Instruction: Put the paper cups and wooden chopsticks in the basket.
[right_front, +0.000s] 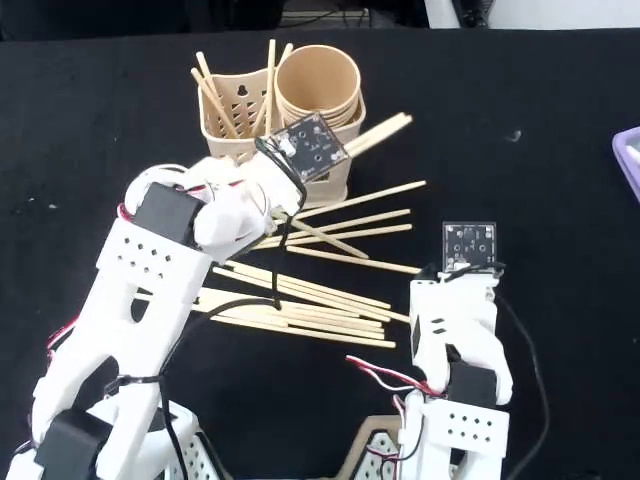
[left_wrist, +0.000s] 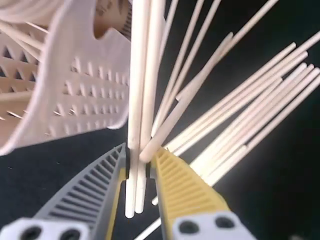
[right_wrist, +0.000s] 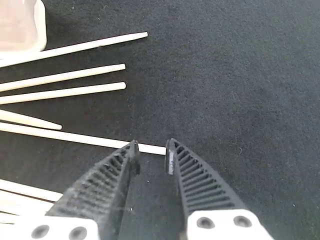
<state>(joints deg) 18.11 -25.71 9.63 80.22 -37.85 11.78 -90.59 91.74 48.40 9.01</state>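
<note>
Left pincer (left_wrist: 140, 151): pinching a held pair (left_wrist: 142, 75) of chopsticks side by side. The grey finger (left_wrist: 107, 175) is on one flank and the yellow finger (left_wrist: 182, 180) on the other.
Held pair: the long ends run out past the left pincer's tips, and the short ends poke back toward its wrist.
Basket (left_wrist: 85, 85): just beyond the left pincer's tips, on the grey finger's side. The held pair runs along its slotted wall — whether they touch, I cannot tell.
Cups (right_front: 318, 80): nested in one stack in the basket (right_front: 232, 110) compartment farther from the left pincer.
Basket sticks (right_front: 215, 95): several stand tilted in the other compartment, nearer the left pincer.
Loose sticks (right_front: 300, 305): fanned flat on the table (right_front: 520, 100), on the yellow finger's side of the left pincer and between the two pincers.
Right pincer (right_wrist: 151, 146): spread, holding nothing, low over the table.
Near stick (right_wrist: 75, 136): lies crosswise just ahead of the right pincer's tips, its end within the gap between them — contact cannot be told.
Far sticks (right_wrist: 70, 75): three ends well ahead of the right pincer, off to one side.
Left arm (right_front: 150, 290): stretched to the basket.
Right arm (right_front: 455, 330): beside the loose sticks.
</note>
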